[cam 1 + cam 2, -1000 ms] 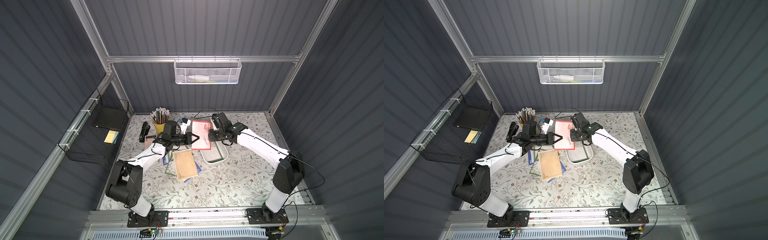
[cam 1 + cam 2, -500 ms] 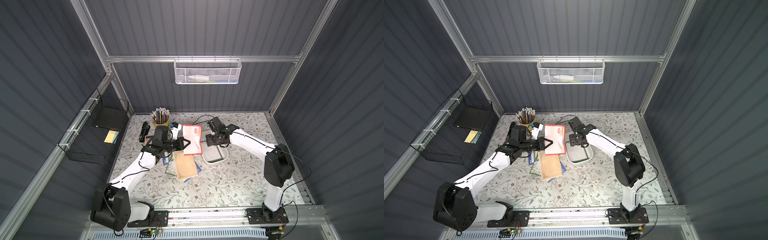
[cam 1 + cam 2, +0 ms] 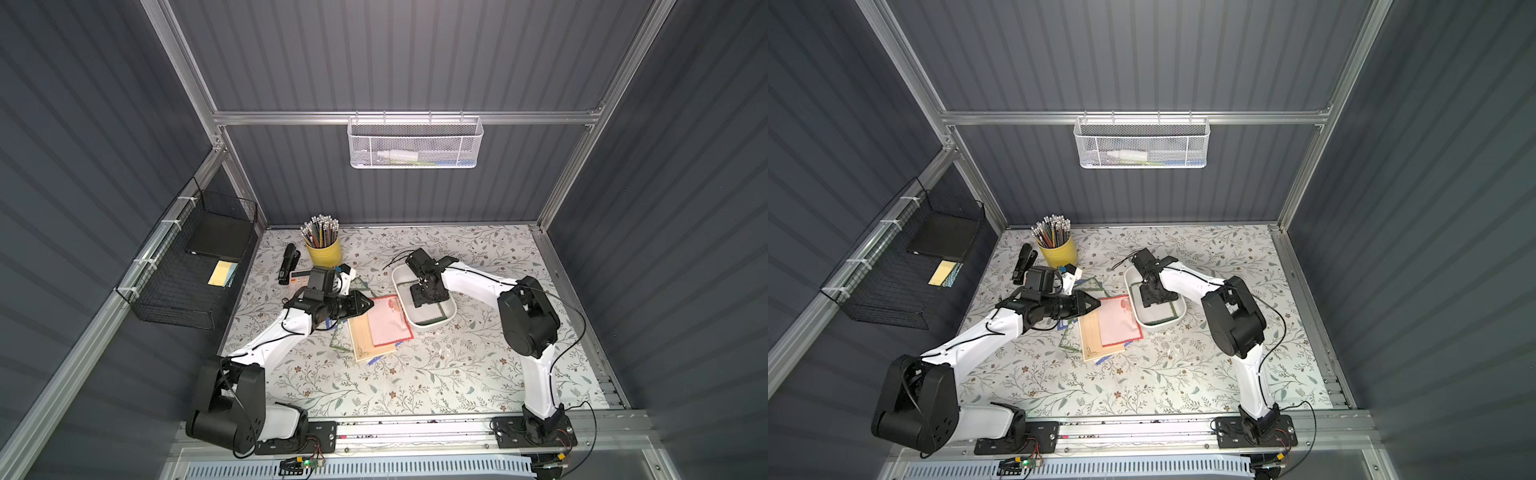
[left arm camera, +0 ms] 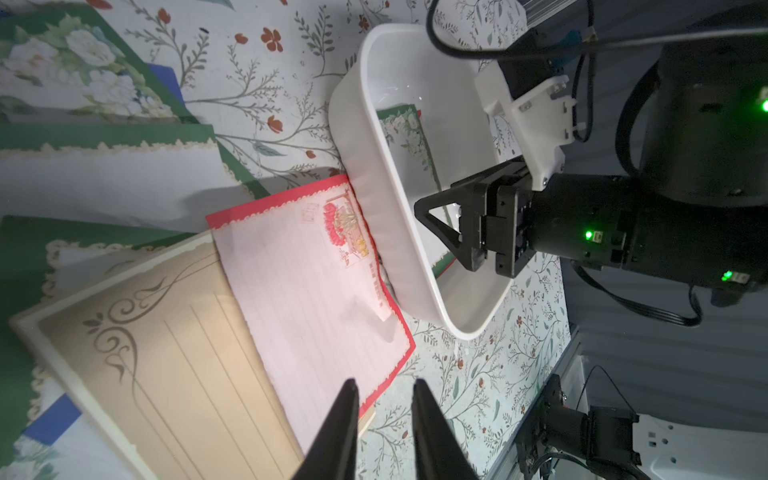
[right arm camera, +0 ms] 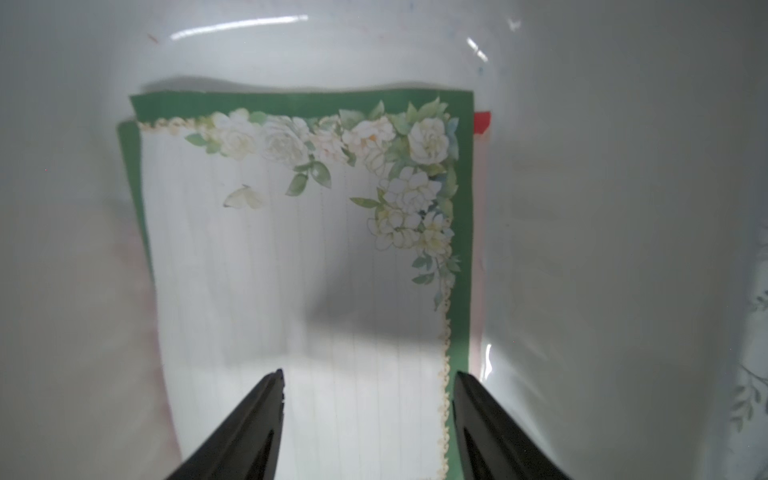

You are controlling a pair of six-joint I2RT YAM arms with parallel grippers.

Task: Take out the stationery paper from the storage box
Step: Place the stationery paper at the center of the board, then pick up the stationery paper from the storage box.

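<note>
The storage box (image 3: 432, 327) (image 3: 1158, 325), a shallow white tray, sits mid-table. A green-bordered stationery sheet (image 5: 299, 249) (image 3: 434, 318) lies flat in it, and a red corner of another sheet (image 5: 482, 122) shows underneath. My right gripper (image 5: 368, 374) (image 3: 423, 301) points down into the box, open, its jaws astride the green sheet's near end and holding nothing. A red-bordered sheet (image 4: 307, 282) (image 3: 388, 320) lies on a tan sheet (image 4: 166, 353) (image 3: 1094, 340), left of the box. My left gripper (image 4: 384, 384) (image 3: 370, 305) hovers over that red sheet's edge, slightly open and empty.
More green and blue sheets (image 4: 104, 137) lie under the pile on the floral mat. A yellow pencil cup (image 3: 323, 251) and a black stapler (image 3: 289, 264) stand at the back left. A black wire basket (image 3: 195, 266) hangs on the left wall, a white mesh basket (image 3: 415, 141) on the back wall.
My left gripper carried the red-bordered sheet from above the box to the pile and opened, leaving it there. My right gripper let go, opened wider and dropped into the box.
</note>
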